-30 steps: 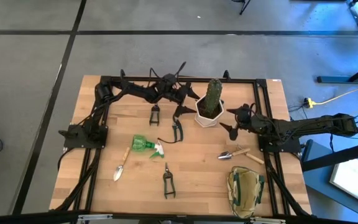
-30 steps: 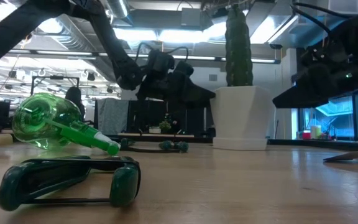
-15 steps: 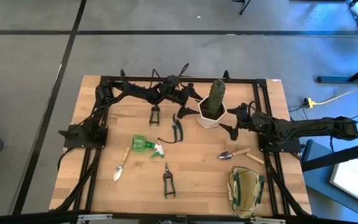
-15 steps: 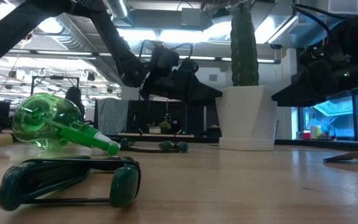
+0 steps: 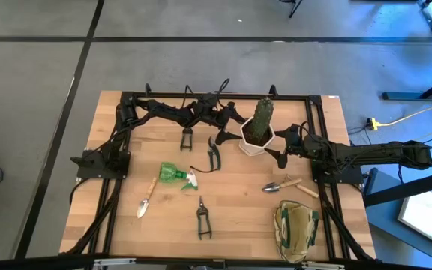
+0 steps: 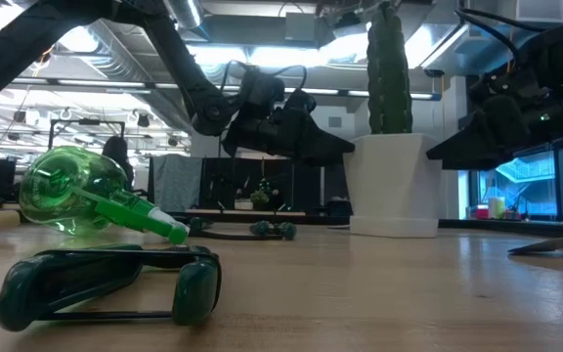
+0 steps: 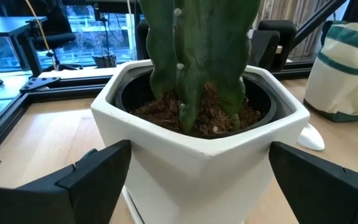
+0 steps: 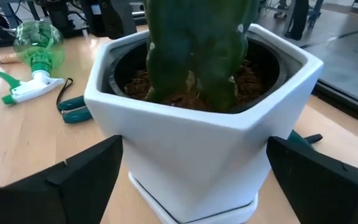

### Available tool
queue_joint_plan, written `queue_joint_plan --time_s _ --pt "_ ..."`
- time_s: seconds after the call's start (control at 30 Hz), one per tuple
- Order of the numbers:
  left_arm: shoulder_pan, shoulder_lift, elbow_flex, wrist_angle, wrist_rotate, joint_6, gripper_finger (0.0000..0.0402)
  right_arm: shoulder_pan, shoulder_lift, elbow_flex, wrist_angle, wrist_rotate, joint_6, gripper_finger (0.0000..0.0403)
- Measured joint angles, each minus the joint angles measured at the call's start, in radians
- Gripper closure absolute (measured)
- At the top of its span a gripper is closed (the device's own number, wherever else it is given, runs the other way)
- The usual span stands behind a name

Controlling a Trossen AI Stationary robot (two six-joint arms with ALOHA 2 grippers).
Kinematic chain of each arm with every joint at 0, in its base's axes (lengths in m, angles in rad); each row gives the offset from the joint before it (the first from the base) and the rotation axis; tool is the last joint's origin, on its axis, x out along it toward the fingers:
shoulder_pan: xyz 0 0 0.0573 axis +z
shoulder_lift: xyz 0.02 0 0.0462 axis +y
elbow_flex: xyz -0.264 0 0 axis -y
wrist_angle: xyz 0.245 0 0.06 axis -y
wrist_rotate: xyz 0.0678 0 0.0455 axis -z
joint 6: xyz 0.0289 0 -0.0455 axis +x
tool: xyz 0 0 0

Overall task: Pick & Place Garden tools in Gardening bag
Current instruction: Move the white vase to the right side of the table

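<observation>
Left claw (image 5: 233, 122) and right claw (image 5: 278, 145) both wide open, flanking the white pot (image 5: 252, 140), holding nothing.

Both wrist views cut off the cactus (image 7: 197, 50) top, and the white pot (image 8: 197, 155) hides its own base.

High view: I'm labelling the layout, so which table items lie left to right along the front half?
Wooden-handled trowel → green spray bottle → front pruning shears → second trowel → gardening bag.
</observation>
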State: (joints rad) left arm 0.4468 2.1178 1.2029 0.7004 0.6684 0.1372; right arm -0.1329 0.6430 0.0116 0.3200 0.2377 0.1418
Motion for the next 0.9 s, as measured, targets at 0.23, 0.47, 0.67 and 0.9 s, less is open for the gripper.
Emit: queue_joint_plan --time_s 0.23,0.47,0.67,0.9 --pt "-0.018 0.027 0.058 0.002 0.002 -0.006 0.0024 0.000 0.000 0.036 -0.141 0.000 0.057 0.0004" --pt "-0.022 0.028 0.071 -0.015 -0.009 -0.011 0.0024 0.005 0.000 0.133 -0.329 0.019 0.082 0.0004" --pt "-0.024 0.028 0.071 -0.062 -0.012 0.004 0.0024 0.005 0.000 0.133 -0.328 0.023 0.083 0.0004" --pt "-0.028 0.028 0.071 -0.090 -0.018 0.011 0.0024 0.026 -0.007 0.132 -0.331 0.049 0.111 0.0004"
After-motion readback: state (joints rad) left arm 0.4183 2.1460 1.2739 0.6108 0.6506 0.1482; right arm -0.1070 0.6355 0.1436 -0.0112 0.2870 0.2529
